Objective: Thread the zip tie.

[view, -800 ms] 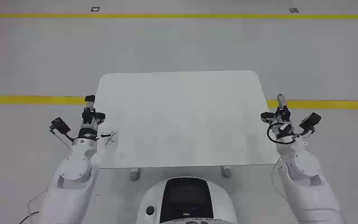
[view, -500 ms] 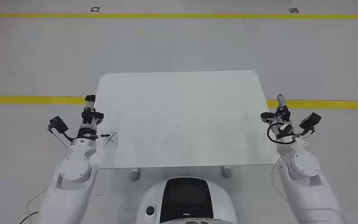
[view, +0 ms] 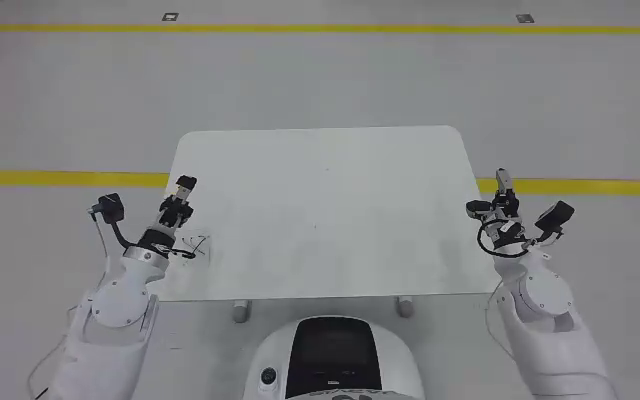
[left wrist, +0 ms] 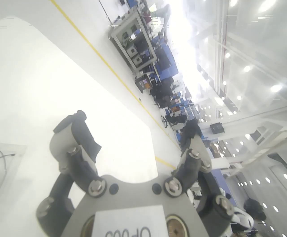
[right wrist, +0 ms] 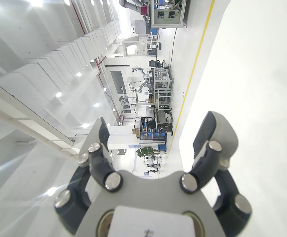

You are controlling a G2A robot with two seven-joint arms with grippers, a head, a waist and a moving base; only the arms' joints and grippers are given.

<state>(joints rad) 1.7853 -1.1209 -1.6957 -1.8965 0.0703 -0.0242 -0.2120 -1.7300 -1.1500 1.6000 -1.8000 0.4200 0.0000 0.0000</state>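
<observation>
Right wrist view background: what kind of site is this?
Probably a robotics lab or factory test hall: a yellow floor line, a metal-framed equipment cell, and another white robot arm at a workstation farther back.

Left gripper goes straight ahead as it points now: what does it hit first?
Looks free: left gripper points across bare table toward its far edge; zip tie lies behind it. Height unclear.

The thin black zip tie (view: pixel 197 246), near the left edge of the white table (view: pixel 320 200), is too small in the top view to tell its shape or whether its tail passes through its head. In the left wrist view, a thin dark strand (left wrist: pixel 10 155) and the clear sheet (left wrist: pixel 15 163) beneath it are cut off by the picture's edge.
</observation>
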